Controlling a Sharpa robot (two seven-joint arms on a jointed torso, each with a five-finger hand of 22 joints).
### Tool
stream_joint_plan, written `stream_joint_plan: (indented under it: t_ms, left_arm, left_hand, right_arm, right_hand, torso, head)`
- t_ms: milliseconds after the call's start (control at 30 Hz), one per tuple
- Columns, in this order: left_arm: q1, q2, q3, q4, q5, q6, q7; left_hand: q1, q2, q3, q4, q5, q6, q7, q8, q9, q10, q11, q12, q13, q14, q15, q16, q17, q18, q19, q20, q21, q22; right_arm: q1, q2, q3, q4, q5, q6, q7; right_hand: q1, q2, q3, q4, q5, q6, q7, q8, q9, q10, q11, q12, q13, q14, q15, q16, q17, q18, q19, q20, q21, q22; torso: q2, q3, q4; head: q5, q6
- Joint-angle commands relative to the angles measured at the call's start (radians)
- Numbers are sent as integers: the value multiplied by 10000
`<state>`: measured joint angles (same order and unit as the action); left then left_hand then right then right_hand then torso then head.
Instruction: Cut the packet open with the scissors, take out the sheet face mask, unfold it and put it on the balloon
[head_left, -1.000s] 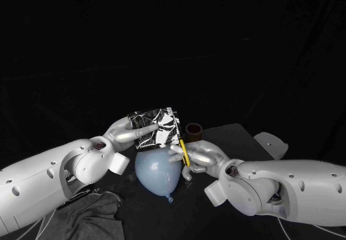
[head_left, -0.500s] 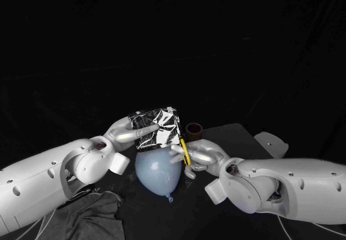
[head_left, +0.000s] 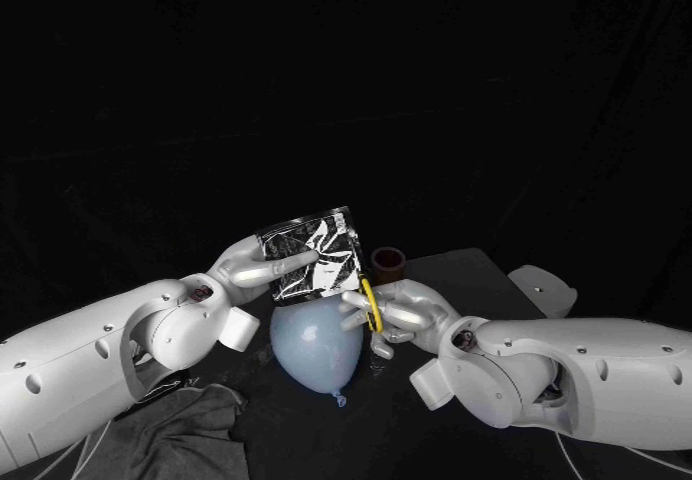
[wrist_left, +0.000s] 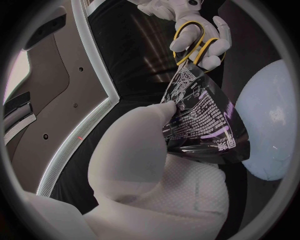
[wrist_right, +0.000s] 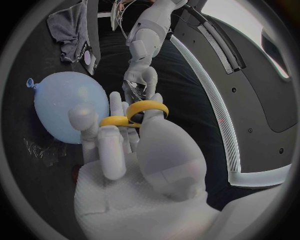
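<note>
1. Our left hand pinches the glossy black printed foil packet above the pale blue rubber balloon.
2. Our right hand grips the yellow-handled scissors, which meet the packet's corner beyond the left fingers.
3. We should snip a narrow strip there, clear of those fingers.

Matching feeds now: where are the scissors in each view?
Head view: scissors in the right hand, at the lower corner of the packet, above the balloon.
Left wrist view: scissors beyond the packet, at its far corner.
Right wrist view: scissors looped on that hand's fingers, beside the balloon.
Shared landmark: the pale blue balloon.
</note>
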<state>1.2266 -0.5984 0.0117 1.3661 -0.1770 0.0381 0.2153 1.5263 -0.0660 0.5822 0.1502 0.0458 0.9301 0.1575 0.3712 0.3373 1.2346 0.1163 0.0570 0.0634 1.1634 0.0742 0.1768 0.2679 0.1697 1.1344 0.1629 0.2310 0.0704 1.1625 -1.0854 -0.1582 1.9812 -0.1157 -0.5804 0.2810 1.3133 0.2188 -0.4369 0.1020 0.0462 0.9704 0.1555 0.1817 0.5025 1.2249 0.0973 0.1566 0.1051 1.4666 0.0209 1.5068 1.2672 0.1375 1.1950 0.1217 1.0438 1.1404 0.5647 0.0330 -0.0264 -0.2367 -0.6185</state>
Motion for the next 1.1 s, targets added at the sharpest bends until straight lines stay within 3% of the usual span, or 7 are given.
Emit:
stream_joint_plan:
  t_ms: [33, 100, 200, 233, 367, 767, 1100]
  left_arm:
    - [-15, 13, -12, 35, -107, 244, 36]
    - [-15, 7, -13, 39, -106, 240, 32]
    - [-15, 1, -13, 41, -105, 238, 28]
    - [-15, 1, -13, 40, -105, 238, 27]
    - [-16, -4, -14, 43, -105, 252, 24]
    - [-19, -17, -18, 46, -104, 286, 13]
    - [-24, -17, -23, 42, -185, 372, 14]
  left_hand:
    - [-2, 67, 13, -49, 31, 1, 61, 29, 1438, -45, -40, 55, 1, -8, 1, -60, 9, 130, -13, 35, -62, -8]
    - [-2, 67, 13, -49, 31, 1, 61, 29, 1438, -45, -40, 55, 1, -8, 1, -60, 9, 130, -13, 35, -62, -8]
    - [-2, 67, 13, -49, 31, 1, 61, 29, 1438, -45, -40, 55, 1, -8, 1, -60, 9, 130, -13, 35, -62, -8]
    - [-2, 67, 13, -49, 31, 1, 61, 29, 1438, -45, -40, 55, 1, -8, 1, -60, 9, 130, -13, 35, -62, -8]
    - [-2, 67, 13, -49, 31, 1, 61, 29, 1438, -45, -40, 55, 1, -8, 1, -60, 9, 130, -13, 35, -62, -8]
    - [-30, 66, 34, -84, 31, 3, 67, 31, 1456, -45, -35, 55, 1, -5, 4, -68, 17, 127, -12, 35, -63, -6]
    - [-37, 64, 43, -103, 31, 5, 70, 31, 1463, -44, -35, 56, 2, -4, 3, -72, 21, 127, -12, 33, -62, -4]
  right_arm:
    - [29, 22, 31, 30, -213, 113, 250]
    - [29, 31, 31, 40, -210, 118, 302]
    - [29, 45, 31, 46, -211, 123, 355]
    - [29, 49, 31, 45, -213, 124, 367]
    - [29, 62, 32, 28, -230, 164, 377]
    - [177, 75, 40, -108, -283, 259, 313]
    - [484, 89, 42, -302, -338, 419, 163]
  right_hand:
    - [-85, -83, -287, -55, 20, -80, 45, -68, -13, 53, -85, -102, -17, 349, -54, -16, -69, -29, 29, -27, 6, -41]
    - [-131, -155, -285, -61, 20, -207, 104, -151, -43, -108, -28, -229, -53, 327, -15, -38, -136, -25, -21, -8, -50, -90]
    - [-254, -341, -277, -88, 26, -732, 370, -465, -154, -777, 242, -668, -206, 154, 194, -159, -573, 29, -374, 159, -434, -400]
    - [-306, -426, -274, -107, 9, -1160, 582, -707, -244, -1283, 413, -884, -328, -6, 373, -257, -941, 93, -728, 276, -835, -716]
    - [-397, -490, -274, -152, 19, -1521, 777, -910, -308, -1818, 633, -906, -408, -245, 569, -328, -1342, 236, -1236, 516, -1350, -1138]
    - [-444, -497, -277, -146, 19, -1575, 809, -940, -316, -1931, 662, -903, -410, -259, 601, -312, -1303, 256, -1297, 562, -1400, -1185]
    - [-492, -469, -272, -123, 19, -1528, 801, -913, -304, -1918, 657, -860, -397, -210, 605, -261, -1153, 241, -1209, 583, -1279, -1099]
  torso:
    - [4, 7, -1]
    - [5, 8, -1]
    - [3, 8, 0]
    - [-1, 8, 0]
    - [-2, 9, 4]
    - [1, 3, 4]
    - [-3, -1, 5]
  head:
    - [2, 21]
    - [5, 23]
    - [2, 47]
    - [0, 51]
    - [-5, 64]
    - [-15, 86]
    - [-7, 104]
